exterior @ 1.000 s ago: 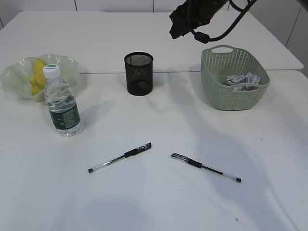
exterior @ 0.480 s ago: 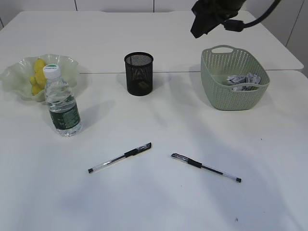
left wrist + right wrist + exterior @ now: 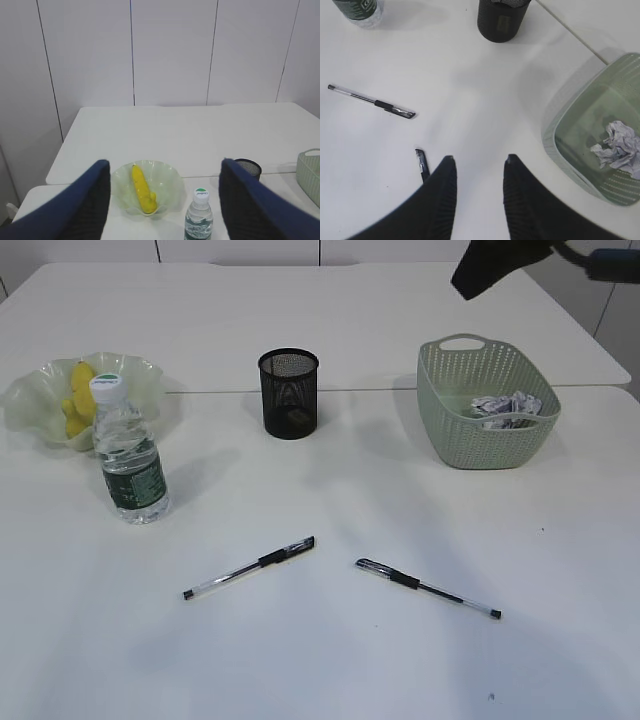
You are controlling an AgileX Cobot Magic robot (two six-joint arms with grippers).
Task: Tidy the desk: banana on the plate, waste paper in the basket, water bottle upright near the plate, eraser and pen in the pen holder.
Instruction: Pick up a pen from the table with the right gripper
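White waste paper (image 3: pixel 507 405) inside basket (image 3: pixel 447 430)

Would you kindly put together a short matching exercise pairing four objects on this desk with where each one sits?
Things:
1. banana
2. waste paper
3. water bottle
4. two pens

Places:
A. lying flat on the bare desk, in the foreground
B. inside the basket
C. on the plate
D. standing upright in front of the plate

Pairs: 1-C, 2-B, 3-D, 4-A
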